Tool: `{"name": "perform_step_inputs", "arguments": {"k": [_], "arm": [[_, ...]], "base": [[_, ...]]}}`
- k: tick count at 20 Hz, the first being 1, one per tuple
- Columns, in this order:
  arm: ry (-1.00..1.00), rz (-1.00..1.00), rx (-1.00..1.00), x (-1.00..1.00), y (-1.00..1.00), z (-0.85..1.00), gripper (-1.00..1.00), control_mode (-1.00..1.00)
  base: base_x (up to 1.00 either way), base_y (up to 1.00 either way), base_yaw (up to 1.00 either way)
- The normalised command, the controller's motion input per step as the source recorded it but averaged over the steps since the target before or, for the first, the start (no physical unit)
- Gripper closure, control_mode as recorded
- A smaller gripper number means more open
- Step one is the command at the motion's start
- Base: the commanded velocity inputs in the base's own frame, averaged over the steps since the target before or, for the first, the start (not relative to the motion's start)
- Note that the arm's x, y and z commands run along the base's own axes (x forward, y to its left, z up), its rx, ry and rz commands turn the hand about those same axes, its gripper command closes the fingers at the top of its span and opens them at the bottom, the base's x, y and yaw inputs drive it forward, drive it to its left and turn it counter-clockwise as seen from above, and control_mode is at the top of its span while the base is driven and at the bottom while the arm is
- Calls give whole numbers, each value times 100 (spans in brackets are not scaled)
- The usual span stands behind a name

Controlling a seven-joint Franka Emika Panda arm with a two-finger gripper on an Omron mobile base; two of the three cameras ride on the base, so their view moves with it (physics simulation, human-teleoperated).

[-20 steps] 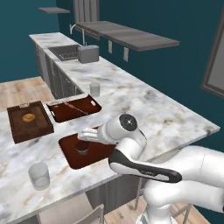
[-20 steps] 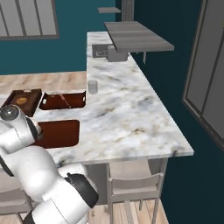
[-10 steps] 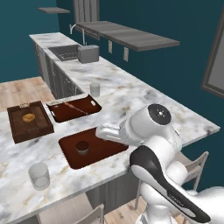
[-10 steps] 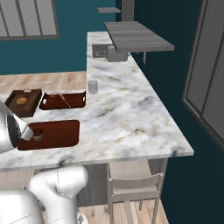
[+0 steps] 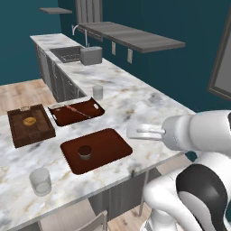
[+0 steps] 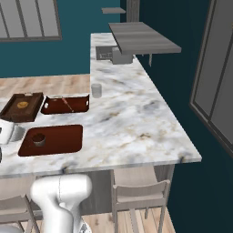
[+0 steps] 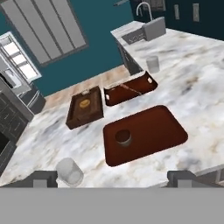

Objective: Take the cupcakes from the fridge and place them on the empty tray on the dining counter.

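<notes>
One cupcake (image 5: 84, 152) (image 6: 38, 139) (image 7: 123, 137), dark brown with a lighter base, stands upright on the left part of the flat reddish-brown empty tray (image 5: 106, 145) (image 6: 59, 139) (image 7: 151, 131). The tray lies near the front edge of the marble dining counter (image 5: 135, 103). My gripper (image 5: 134, 132) hovers above the counter just right of the tray, open and holding nothing. From the hand view, my gripper (image 7: 113, 179) looks down at the tray and cupcake from above, fingertips (image 7: 43, 178) wide apart. The fridge is out of view.
A deep wooden box tray (image 5: 29, 124) (image 7: 85, 109) holding a tan round item and a handled tray (image 5: 74, 112) (image 7: 129, 92) sit behind the flat tray. One glass (image 5: 40, 182) (image 7: 70, 171) stands by the front edge, another (image 5: 98, 92) farther back. Toaster (image 5: 90, 55) and sink (image 5: 67, 53) are at the far end.
My hand has drawn back to the right and upward, away from the tray. The cupcake stays where it was on the tray. The jaws stay open.
</notes>
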Motion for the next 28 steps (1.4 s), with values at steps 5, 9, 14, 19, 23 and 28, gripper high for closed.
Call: {"name": "perform_step_inputs", "arguments": {"k": [5, 9, 14, 19, 23, 28], "arm": [[-15, 29, 3, -44, -45, 18, -100, -100], [6, 8, 2, 13, -19, -1, -100, -100], [0, 0, 0, 14, -7, -5, -100, -100], [0, 0, 0, 1, 0, -3, -100, -100], [0, 0, 0, 2, 0, 0, -100, 100], [0, 0, 0, 0, 0, 0, -100, 100]], "base": [[0, 0, 0], [0, 0, 0], [0, 0, 0], [0, 0, 0], [0, 0, 0], [-34, 5, 4]]}}
